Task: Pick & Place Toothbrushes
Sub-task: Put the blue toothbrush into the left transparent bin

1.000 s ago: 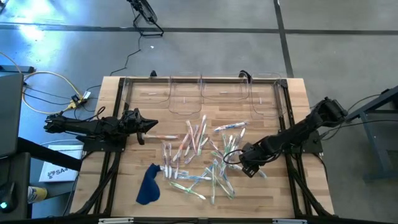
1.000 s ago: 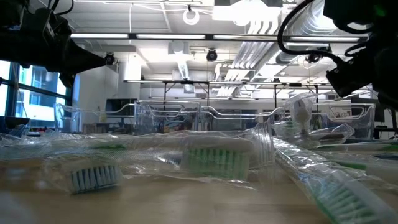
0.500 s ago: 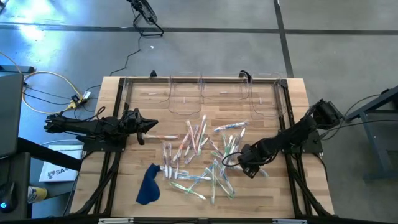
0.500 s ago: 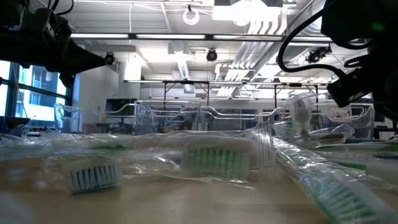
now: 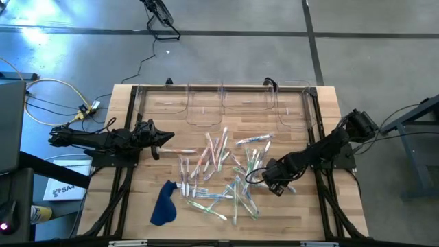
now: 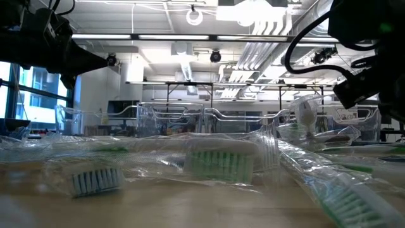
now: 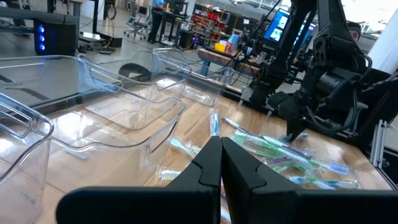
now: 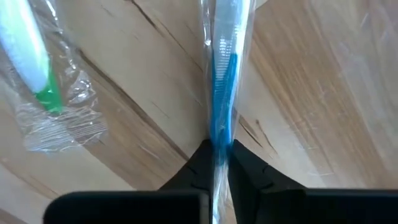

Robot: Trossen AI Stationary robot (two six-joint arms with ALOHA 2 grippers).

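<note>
A scattered pile of toothbrushes (image 5: pixel 223 171) in clear wrappers lies flat on the middle of the wooden table. At the pile's right edge my right gripper (image 5: pixel 276 184) points down and is shut on a blue-handled toothbrush (image 8: pixel 222 81) in its wrapper. A green-and-white toothbrush (image 8: pixel 34 68) lies next to it. My left gripper (image 5: pixel 168 139) is shut on nothing and hovers level over the table's left side, left of the pile; its closed fingertips (image 7: pixel 221 149) point toward the pile. My right gripper pinches the wrapped toothbrush at its blue handle (image 8: pixel 219 134) between its two fingers. The fingers come from above, pointing down, and lie across the brush. The brush still lies along the wooden tabletop, running away from the fingers.
A row of clear plastic bins (image 5: pixel 226 106) stands along the table's far edge. A dark blue cloth (image 5: pixel 163 204) lies near the front left. Black frame rails (image 5: pixel 127 130) run down both sides of the table.
My right gripper has come down a little toward the tabletop at the pile's right edge and has rolled slightly about its own axis. The pile and my left arm have kept still.
</note>
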